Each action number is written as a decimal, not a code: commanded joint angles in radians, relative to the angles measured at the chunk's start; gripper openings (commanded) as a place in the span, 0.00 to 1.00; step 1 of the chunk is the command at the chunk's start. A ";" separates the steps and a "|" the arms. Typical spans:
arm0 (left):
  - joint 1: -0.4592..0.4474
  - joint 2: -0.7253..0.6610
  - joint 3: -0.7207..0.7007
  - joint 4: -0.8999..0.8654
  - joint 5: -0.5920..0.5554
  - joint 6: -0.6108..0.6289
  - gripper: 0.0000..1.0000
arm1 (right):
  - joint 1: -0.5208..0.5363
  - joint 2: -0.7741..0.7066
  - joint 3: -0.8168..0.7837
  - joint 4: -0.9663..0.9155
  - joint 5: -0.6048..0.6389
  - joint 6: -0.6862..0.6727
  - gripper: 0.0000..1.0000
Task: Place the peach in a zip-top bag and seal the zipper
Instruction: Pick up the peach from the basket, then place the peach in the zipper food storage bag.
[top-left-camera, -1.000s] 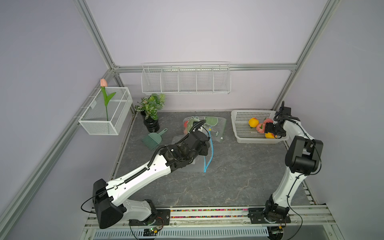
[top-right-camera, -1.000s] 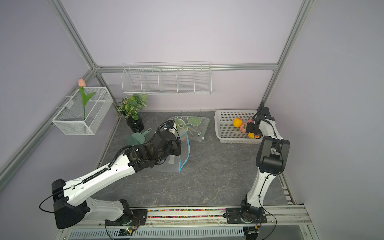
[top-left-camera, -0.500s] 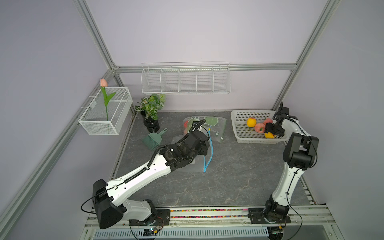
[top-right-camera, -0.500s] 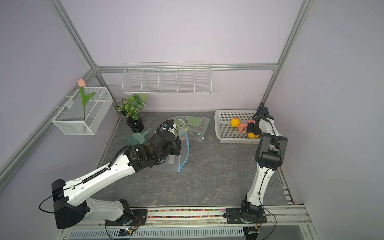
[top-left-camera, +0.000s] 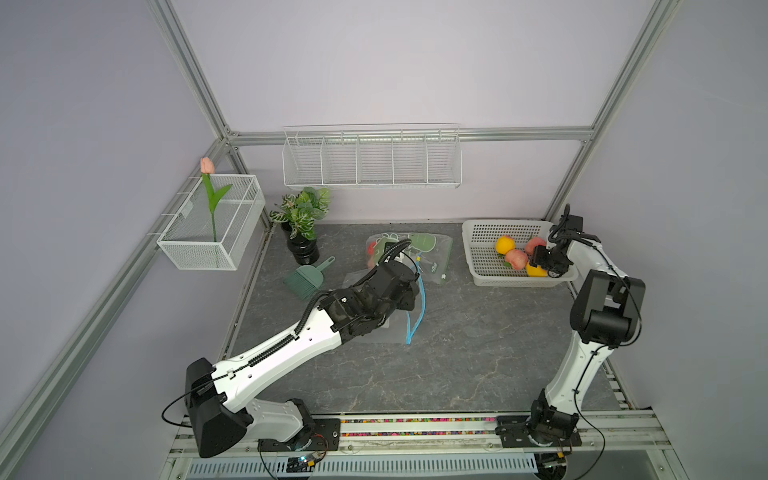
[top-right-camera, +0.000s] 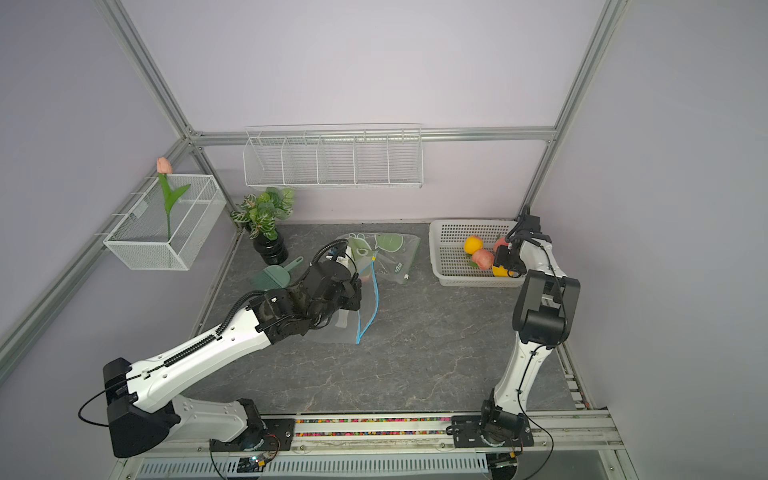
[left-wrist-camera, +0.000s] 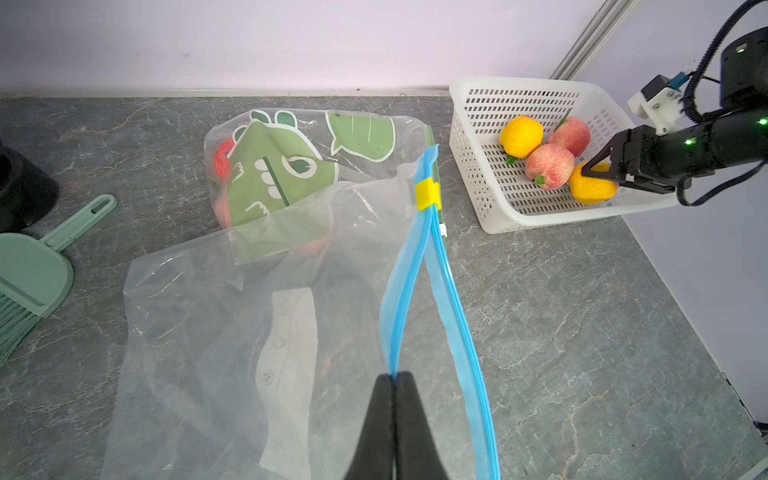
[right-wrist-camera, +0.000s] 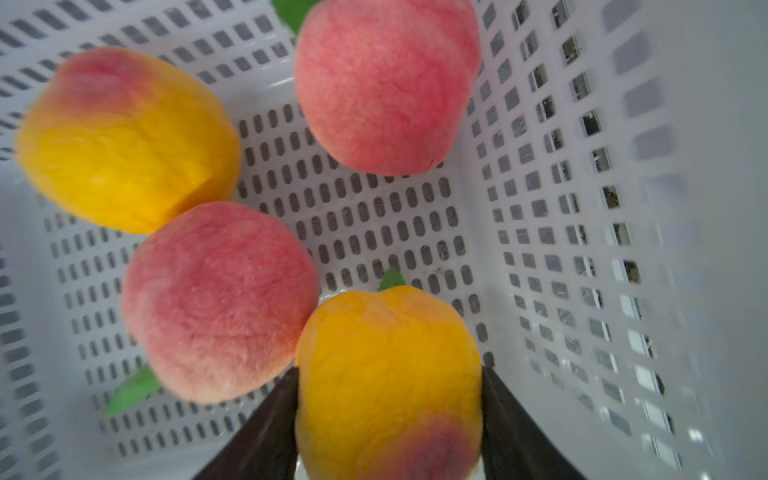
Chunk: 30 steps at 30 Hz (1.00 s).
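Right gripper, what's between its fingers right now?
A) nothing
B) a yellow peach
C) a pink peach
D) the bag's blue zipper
B: in the right wrist view, the fingers of the right gripper sit against both sides of a yellow peach in the white basket. The pink peach beside it lies outside them.

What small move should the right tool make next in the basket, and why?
Probably close the right tool a little more on the yellow peach before lifting: its fingers flank the fruit, seemingly at its skin, but a firm grip is unclear. The left tool pinches the bag by its blue lip, mouth open.
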 joint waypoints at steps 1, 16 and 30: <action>0.005 0.010 0.012 0.002 -0.015 0.006 0.00 | -0.003 -0.135 -0.060 0.064 -0.102 0.047 0.56; 0.007 0.042 0.037 0.018 -0.009 -0.031 0.00 | 0.111 -0.665 -0.419 0.301 -0.490 0.186 0.58; 0.018 0.115 0.074 0.072 0.032 -0.113 0.00 | 0.467 -0.879 -0.607 0.530 -0.615 0.324 0.59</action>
